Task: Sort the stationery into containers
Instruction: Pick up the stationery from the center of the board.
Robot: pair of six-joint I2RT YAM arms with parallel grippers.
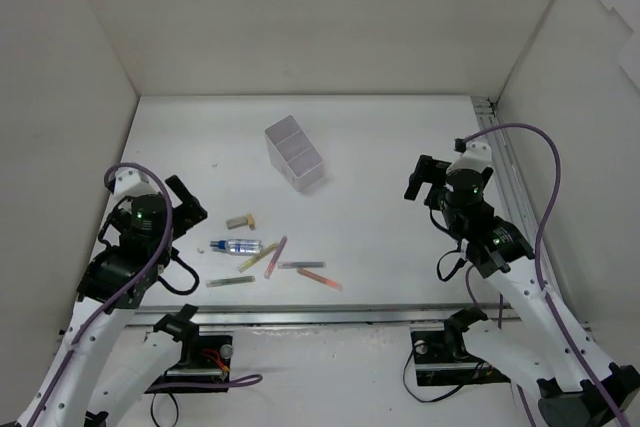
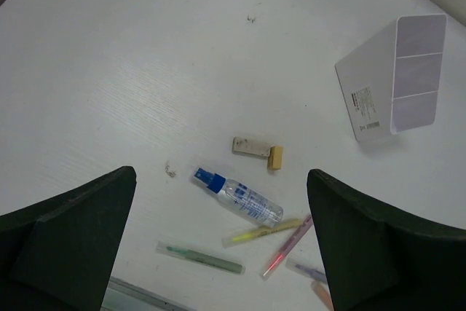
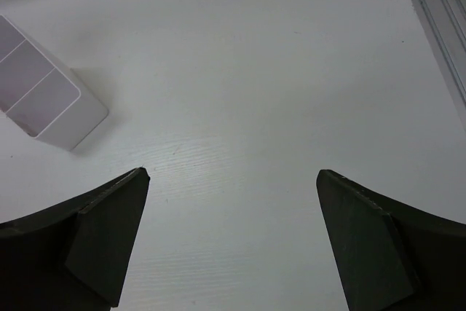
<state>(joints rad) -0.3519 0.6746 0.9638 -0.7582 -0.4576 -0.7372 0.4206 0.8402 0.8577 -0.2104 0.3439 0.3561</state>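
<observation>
The left pincer (image 2: 220, 180) and right pincer (image 3: 231, 176) hang spread and empty; pens (image 2: 258, 232) lie on the bench (image 1: 400, 237), apart from the box (image 2: 393, 78).

A robot test cell (lab-like); plain white panels (image 1: 300, 17) wall the white surface (image 1: 380, 237) beyond the right pincer (image 1: 417, 179).

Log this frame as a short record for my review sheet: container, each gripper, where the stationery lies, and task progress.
container: upright mid-table, three compartments, nothing visible inside
left gripper: open, empty, pointed at the stationery
right gripper: open, empty, over the table to the right of the container
stationery: loose on the table by the left arm: eraser block, clear tube, pens
progress: nothing sorted yet
</observation>
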